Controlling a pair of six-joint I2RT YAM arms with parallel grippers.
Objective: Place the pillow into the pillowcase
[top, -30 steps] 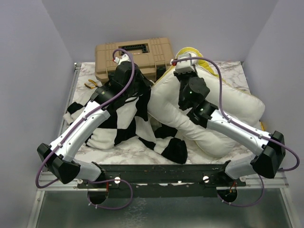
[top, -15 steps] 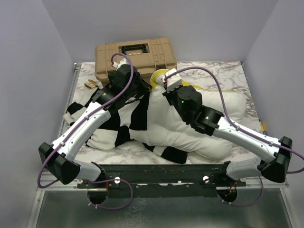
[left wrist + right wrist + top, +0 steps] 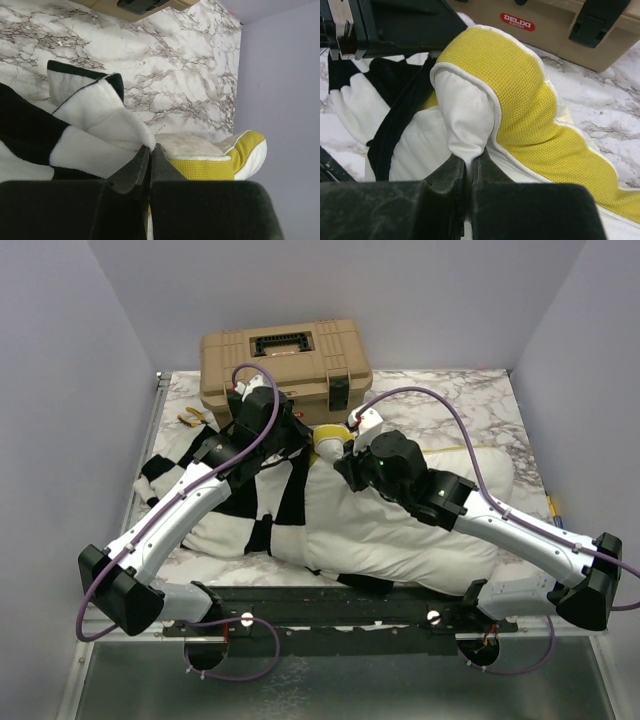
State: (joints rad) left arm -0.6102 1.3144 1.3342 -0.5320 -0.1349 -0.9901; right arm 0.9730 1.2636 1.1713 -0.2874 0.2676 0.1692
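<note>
As the pillow (image 3: 470, 115) seems soft, its corner is pinched by the right fingers (image 3: 447, 177) — the limp pillowcase (image 3: 100, 125) edge by the left fingers (image 3: 134, 167).

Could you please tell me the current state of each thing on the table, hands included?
Plump white quilted pillow with yellow edge strip: mostly uncovered, corner pinched.
Floppy black-and-cream checked fleecy pillowcase: rumpled, partly under pillow, edge pinched.
Tan plastic toolbox: lid closed.
Left hand: shut on pillowcase.
Right hand: shut on pillow.
</note>
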